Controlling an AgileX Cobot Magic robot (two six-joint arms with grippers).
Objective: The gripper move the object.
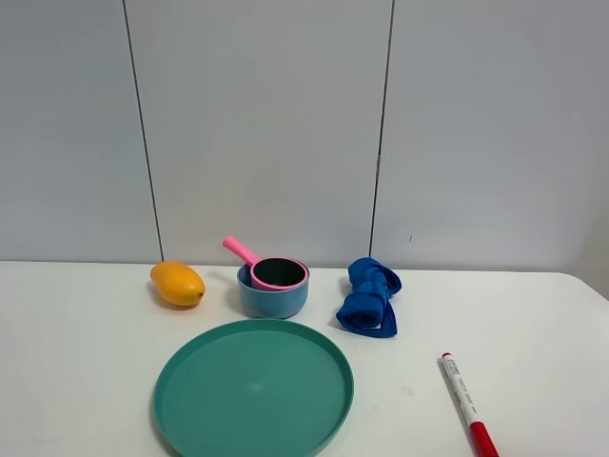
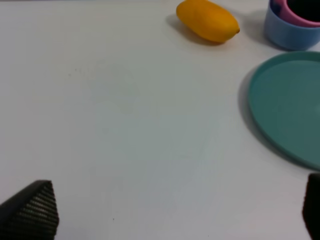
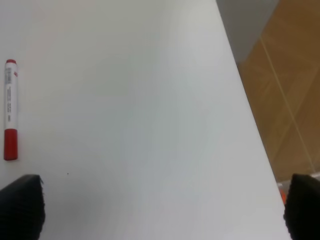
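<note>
The pink saucepan (image 1: pixel 277 271) with a dark inside sits nested in a light blue bowl (image 1: pixel 273 296) at the back middle of the table, its handle pointing back left. Its rim also shows in the left wrist view (image 2: pixel 300 15), inside the bowl (image 2: pixel 290 31). Neither arm shows in the exterior high view. My left gripper (image 2: pixel 175 217) is open over bare table, well apart from the saucepan. My right gripper (image 3: pixel 162 210) is open over the table's right part, near its edge.
An orange mango (image 1: pixel 178 284) lies left of the bowl. A teal plate (image 1: pixel 253 388) lies in front of it. A rolled blue cloth (image 1: pixel 369 296) lies to its right. A red and white marker (image 1: pixel 468 404) lies at the front right. The table edge (image 3: pixel 245 100) borders wooden floor.
</note>
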